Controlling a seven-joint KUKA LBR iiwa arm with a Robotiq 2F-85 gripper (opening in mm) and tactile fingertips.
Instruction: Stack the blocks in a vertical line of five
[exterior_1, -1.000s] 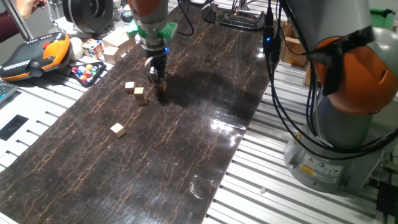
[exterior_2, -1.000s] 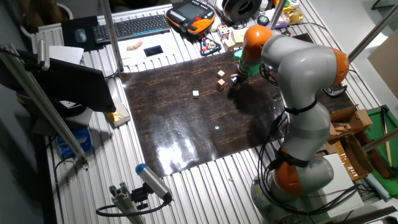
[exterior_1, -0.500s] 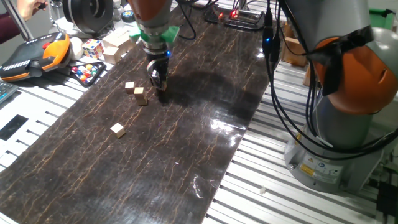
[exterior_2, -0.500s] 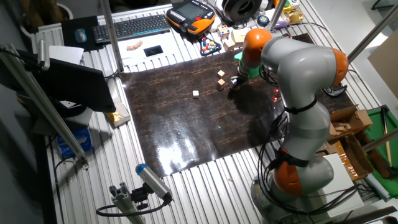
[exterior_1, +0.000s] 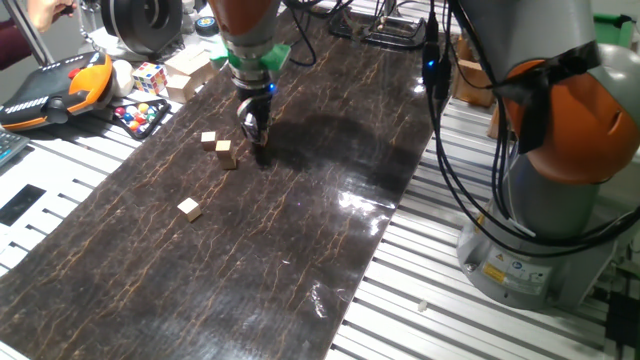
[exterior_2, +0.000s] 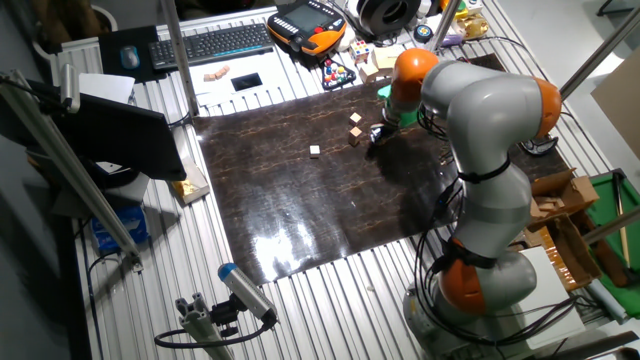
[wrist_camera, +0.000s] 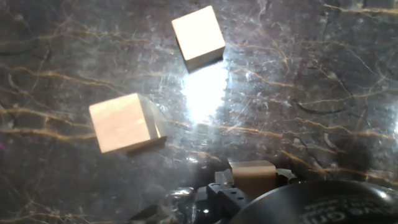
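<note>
Three tan blocks lie on the dark mat. One block (exterior_1: 209, 140) (wrist_camera: 198, 34) is farthest back, and a second (exterior_1: 226, 153) (wrist_camera: 124, 121) sits just beside it and looks larger in the hand view. A third block (exterior_1: 189, 208) (exterior_2: 315, 150) lies apart, nearer the front. My gripper (exterior_1: 256, 138) (exterior_2: 375, 134) is low over the mat, just right of the pair. In the hand view another block (wrist_camera: 252, 175) sits between my fingers, and they are shut on it. What lies under it is hidden.
Off the mat's far left edge are a Rubik's cube (exterior_1: 150, 77), a larger pale wooden block (exterior_1: 186, 72), a tray of coloured balls (exterior_1: 140, 115) and an orange teach pendant (exterior_1: 60, 85). The arm's base (exterior_1: 560, 170) and cables stand at the right.
The hand has sunk slightly toward the mat and shifted a touch right. The three loose blocks have not moved.
</note>
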